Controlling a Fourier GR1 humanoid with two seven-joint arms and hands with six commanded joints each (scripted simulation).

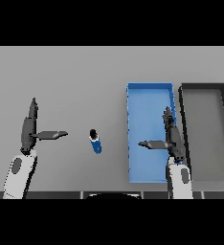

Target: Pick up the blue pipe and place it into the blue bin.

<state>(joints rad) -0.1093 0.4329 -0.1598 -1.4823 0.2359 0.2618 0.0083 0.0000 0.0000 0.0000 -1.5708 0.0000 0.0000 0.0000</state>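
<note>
A short blue pipe (95,141) with a dark end lies on the grey table, left of the blue bin (151,91). My right hand (172,136) hovers over the bin's right side, fingers straight and thumb stuck out to the left, holding nothing. My left hand (29,128) is at the far left, open as well, its thumb pointing toward the pipe from a short way off. Neither hand touches the pipe.
A dark-rimmed grey bin (204,87) stands right beside the blue bin on its right. Bare grey table (71,76) stretches behind and around the pipe.
</note>
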